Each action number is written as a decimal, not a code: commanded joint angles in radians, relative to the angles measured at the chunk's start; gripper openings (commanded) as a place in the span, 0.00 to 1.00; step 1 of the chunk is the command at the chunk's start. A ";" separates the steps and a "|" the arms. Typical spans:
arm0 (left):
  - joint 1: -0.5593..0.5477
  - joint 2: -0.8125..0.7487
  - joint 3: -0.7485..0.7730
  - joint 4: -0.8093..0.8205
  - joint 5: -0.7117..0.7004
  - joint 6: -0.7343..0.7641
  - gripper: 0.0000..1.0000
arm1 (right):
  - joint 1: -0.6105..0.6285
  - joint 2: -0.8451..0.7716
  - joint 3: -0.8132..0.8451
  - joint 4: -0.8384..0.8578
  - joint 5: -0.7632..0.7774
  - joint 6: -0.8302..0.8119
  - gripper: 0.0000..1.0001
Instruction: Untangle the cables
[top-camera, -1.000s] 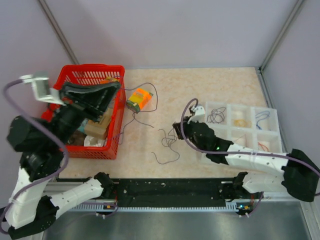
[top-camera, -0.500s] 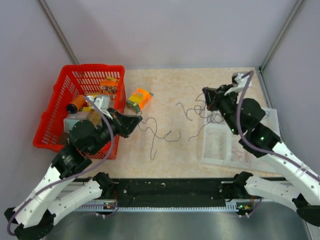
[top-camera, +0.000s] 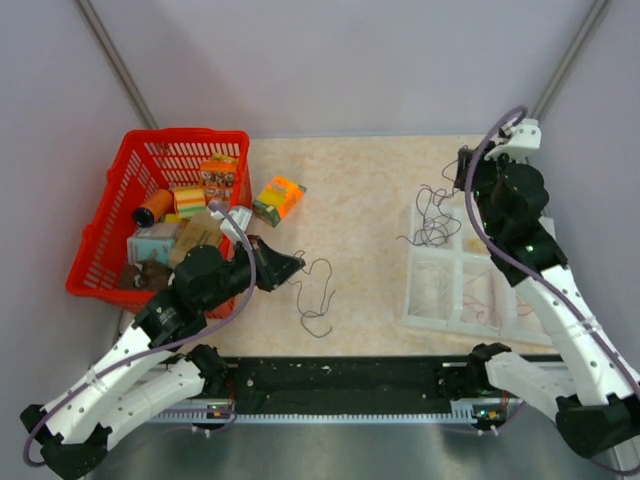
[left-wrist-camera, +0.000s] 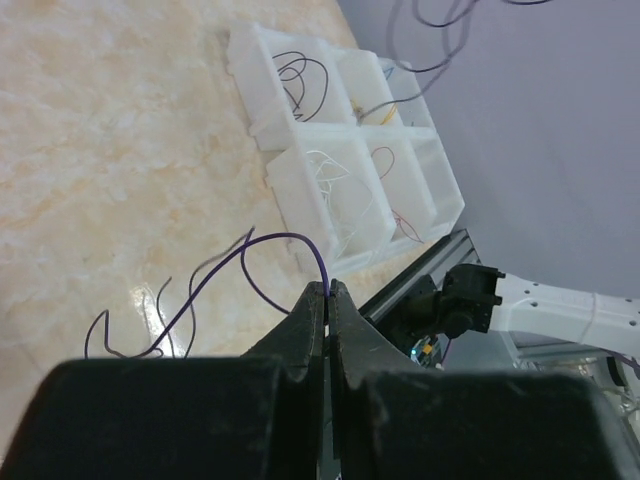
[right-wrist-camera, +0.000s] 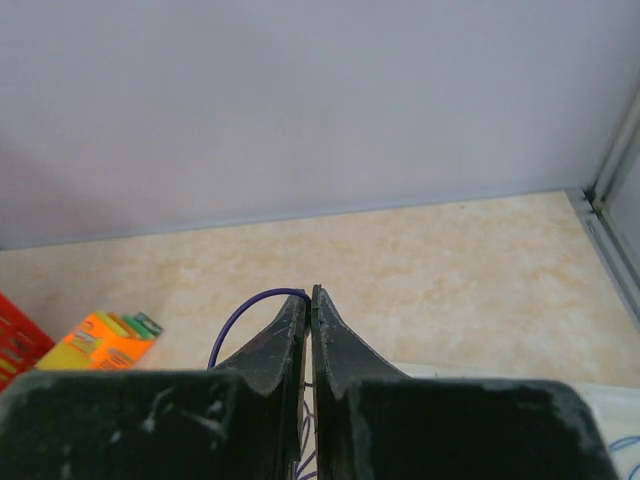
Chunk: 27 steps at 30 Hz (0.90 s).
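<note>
My left gripper (top-camera: 291, 266) is shut on the end of a thin purple cable (top-camera: 327, 292) whose loops trail over the table's front middle. In the left wrist view the purple cable (left-wrist-camera: 283, 238) arcs out of the shut tips (left-wrist-camera: 328, 291), with a darker strand (left-wrist-camera: 190, 285) beside it. My right gripper (top-camera: 462, 172) is raised at the far right, shut on a bundle of dark and purple cables (top-camera: 432, 228) that hangs over the white tray's far-left corner. In the right wrist view a purple cable (right-wrist-camera: 245, 308) curves from the shut tips (right-wrist-camera: 311, 294).
A white compartment tray (top-camera: 412, 300) at the right holds thin cables, also seen in the left wrist view (left-wrist-camera: 262, 128). A red basket (top-camera: 105, 235) of small items stands at the left. An orange box (top-camera: 278, 198) lies next to it.
The right gripper has risen and moved to the far right with its cable bundle. The left gripper has shifted slightly right and nearer. The cables are still in two separate groups.
</note>
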 joint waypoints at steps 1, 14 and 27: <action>-0.003 -0.008 0.012 0.083 0.049 -0.032 0.00 | -0.126 0.073 -0.110 0.081 -0.124 0.095 0.00; -0.003 0.000 -0.008 0.078 0.047 -0.028 0.00 | -0.162 -0.094 -0.342 -0.204 -0.037 0.210 0.00; -0.003 0.068 0.029 0.084 0.070 0.005 0.00 | -0.162 -0.018 -0.352 -0.290 0.000 0.227 0.00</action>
